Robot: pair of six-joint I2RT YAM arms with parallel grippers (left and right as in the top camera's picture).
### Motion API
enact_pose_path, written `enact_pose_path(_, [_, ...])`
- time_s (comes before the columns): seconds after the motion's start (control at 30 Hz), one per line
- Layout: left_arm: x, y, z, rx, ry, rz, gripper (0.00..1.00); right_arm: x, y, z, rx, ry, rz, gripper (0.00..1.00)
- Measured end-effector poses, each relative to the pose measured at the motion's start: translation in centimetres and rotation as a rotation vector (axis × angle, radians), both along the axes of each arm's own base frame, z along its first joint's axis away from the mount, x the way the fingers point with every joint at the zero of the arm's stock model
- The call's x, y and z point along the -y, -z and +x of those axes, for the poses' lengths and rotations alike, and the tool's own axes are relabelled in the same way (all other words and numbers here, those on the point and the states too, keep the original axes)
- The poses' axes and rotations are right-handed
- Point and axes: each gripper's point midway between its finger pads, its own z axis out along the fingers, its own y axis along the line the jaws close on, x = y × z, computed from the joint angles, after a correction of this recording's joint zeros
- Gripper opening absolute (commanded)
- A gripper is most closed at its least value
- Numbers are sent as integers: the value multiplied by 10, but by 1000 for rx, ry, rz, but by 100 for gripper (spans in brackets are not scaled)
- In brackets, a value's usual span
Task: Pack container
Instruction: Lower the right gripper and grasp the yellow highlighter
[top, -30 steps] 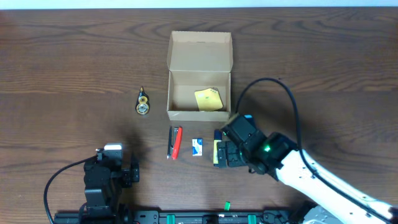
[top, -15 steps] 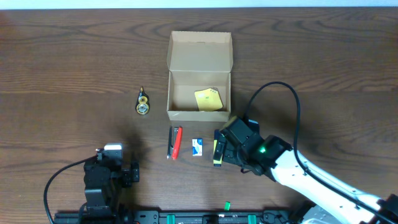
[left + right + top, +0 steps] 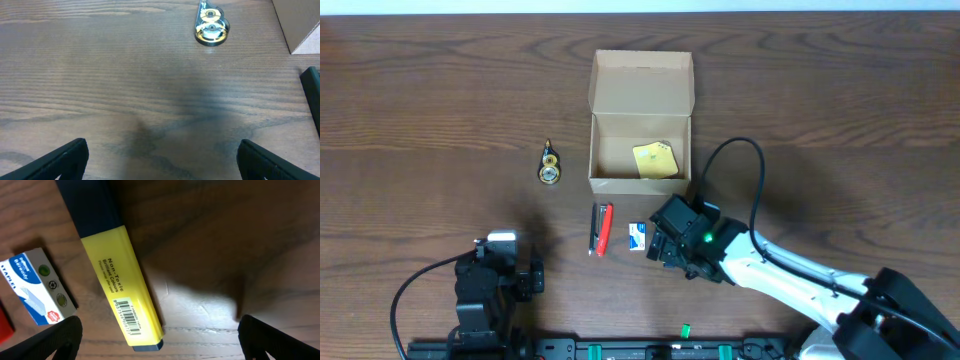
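The tan cardboard container (image 3: 640, 115) stands open at the table's middle back, its flap lid up behind it. A pale-yellow pad (image 3: 655, 160) lies inside. My right gripper (image 3: 670, 242) hovers in front of the container and covers the highlighter in the overhead view. In the right wrist view its fingers (image 3: 160, 342) are open. A yellow highlighter with a dark blue cap (image 3: 122, 287) lies on the table between them, nearer the left finger. My left gripper (image 3: 160, 160) is open and empty over bare table at the front left.
A small blue-and-white staples box (image 3: 638, 236) lies just left of the right gripper and also shows in the right wrist view (image 3: 37, 287). A red-and-black item (image 3: 601, 228) lies further left. A gold-coloured tape dispenser (image 3: 550, 168) sits left of the container and shows in the left wrist view (image 3: 211, 29).
My right gripper has moved left and now covers the highlighter, close to the staples box. The left arm and the loose items have not moved.
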Motion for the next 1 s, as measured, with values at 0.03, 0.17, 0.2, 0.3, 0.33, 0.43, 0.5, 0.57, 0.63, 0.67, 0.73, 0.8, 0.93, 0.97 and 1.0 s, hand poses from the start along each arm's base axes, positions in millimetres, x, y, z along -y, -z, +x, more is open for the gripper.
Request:
enact_pose_path(0.03, [0, 0, 0, 0, 0, 0, 96, 0, 0, 0, 0, 9, 1, 99])
enact_pose_path(0.17, [0, 0, 0, 0, 0, 0, 96, -2, 0, 3, 10, 47, 11, 95])
enact_pose_path(0.2, [0, 0, 0, 0, 0, 0, 96, -3, -1, 5, 19, 55, 15, 95])
enact_pose_path(0.3, [0, 0, 0, 0, 0, 0, 96, -6, -1, 10, 37, 72, 25, 95])
enact_pose_path(0.33, [0, 0, 0, 0, 1, 0, 96, -7, 0, 11, 37, 74, 25, 95])
enact_pose_path(0.43, [0, 0, 0, 0, 0, 0, 96, -10, 3, 15, 46, 82, 28, 95])
enact_pose_path(0.5, [0, 0, 0, 0, 0, 0, 96, -13, 3, 18, 52, 85, 30, 94])
enact_pose_path(0.57, [0, 0, 0, 0, 0, 0, 96, -14, 3, 20, 55, 88, 30, 92])
enact_pose_path(0.63, [0, 0, 0, 0, 0, 0, 96, -15, 4, 22, 56, 94, 27, 84])
enact_pose_path(0.67, [0, 0, 0, 0, 0, 0, 96, -15, 4, 22, 56, 94, 26, 82])
enact_pose_path(0.73, [0, 0, 0, 0, 0, 0, 96, -16, 5, 23, 56, 104, 25, 72])
enact_pose_path(0.8, [0, 0, 0, 0, 0, 0, 96, -16, 6, 23, 53, 108, 25, 68])
enact_pose_path(0.93, [0, 0, 0, 0, 0, 0, 96, -14, 7, 22, 46, 109, 16, 67])
enact_pose_path(0.97, [0, 0, 0, 0, 0, 0, 96, -13, 7, 21, 42, 109, 11, 67])
enact_pose_path(1.0, [0, 0, 0, 0, 0, 0, 96, -12, 7, 20, 37, 110, 6, 68])
